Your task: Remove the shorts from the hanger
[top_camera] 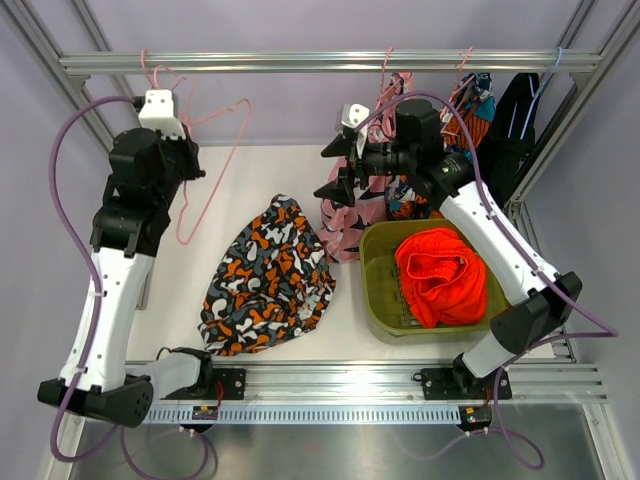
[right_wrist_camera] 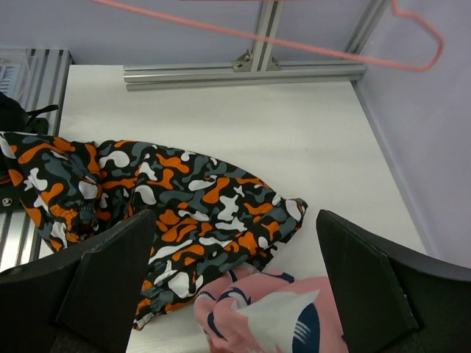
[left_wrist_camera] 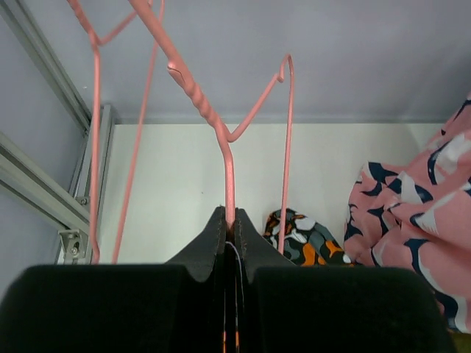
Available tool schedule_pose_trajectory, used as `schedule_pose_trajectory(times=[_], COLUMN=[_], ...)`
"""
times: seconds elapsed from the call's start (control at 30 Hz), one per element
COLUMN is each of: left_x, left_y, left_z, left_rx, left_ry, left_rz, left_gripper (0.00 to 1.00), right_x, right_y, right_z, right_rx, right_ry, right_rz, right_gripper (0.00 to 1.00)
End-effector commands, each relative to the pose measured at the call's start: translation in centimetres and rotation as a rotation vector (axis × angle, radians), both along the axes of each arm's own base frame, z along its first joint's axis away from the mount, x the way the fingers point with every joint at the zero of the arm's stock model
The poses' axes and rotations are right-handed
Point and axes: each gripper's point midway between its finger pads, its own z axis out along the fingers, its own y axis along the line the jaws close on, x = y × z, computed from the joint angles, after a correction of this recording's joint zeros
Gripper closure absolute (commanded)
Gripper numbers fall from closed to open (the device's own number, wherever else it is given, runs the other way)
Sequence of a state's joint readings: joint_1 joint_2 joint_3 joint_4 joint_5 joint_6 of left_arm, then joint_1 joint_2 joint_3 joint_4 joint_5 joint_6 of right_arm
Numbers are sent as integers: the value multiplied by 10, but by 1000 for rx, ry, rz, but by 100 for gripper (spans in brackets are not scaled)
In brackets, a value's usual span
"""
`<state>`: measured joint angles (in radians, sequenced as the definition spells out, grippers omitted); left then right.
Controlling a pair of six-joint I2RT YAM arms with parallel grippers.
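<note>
An empty pink wire hanger (top_camera: 215,150) hangs from the top rail at the left. My left gripper (top_camera: 188,170) is shut on the wire of a second empty pink hanger; the left wrist view shows the wire (left_wrist_camera: 199,107) pinched between the fingertips of that gripper (left_wrist_camera: 232,220). The camouflage shorts (top_camera: 270,280) lie flat on the table. The pink printed shorts (top_camera: 350,225) hang on a hanger near the middle. My right gripper (top_camera: 335,170) is open beside their top. In the right wrist view the pink shorts (right_wrist_camera: 272,316) sit low between the open jaws of my right gripper (right_wrist_camera: 235,294).
A green bin (top_camera: 380,300) at the right holds plain orange shorts (top_camera: 440,275). Teal-orange printed shorts (top_camera: 475,105) and black shorts (top_camera: 515,120) hang at the far right of the rail (top_camera: 300,62). Frame posts stand at both sides.
</note>
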<state>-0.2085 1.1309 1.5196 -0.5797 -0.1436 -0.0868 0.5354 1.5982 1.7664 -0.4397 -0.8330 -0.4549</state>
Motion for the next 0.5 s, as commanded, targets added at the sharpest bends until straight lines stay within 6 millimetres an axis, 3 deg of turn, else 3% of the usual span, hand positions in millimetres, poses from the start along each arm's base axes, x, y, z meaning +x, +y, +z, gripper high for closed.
schedule_pose_trajectory(times=[0.0, 0.2, 0.47], left_x=[20, 50, 80], left_y=[2, 4, 15], left_z=[50, 57, 48], left_rx=[-26, -32, -18], left_ry=[-147, -162, -147], left_rz=[-17, -15, 20], left_gripper=[100, 100, 100], right_x=[-19, -17, -18], right_y=[-16, -27, -30], right_z=[24, 6, -2], right_rx=[44, 22, 16], right_ry=[-42, 3, 22], right_rz=[9, -15, -14], right_gripper=[0, 0, 1])
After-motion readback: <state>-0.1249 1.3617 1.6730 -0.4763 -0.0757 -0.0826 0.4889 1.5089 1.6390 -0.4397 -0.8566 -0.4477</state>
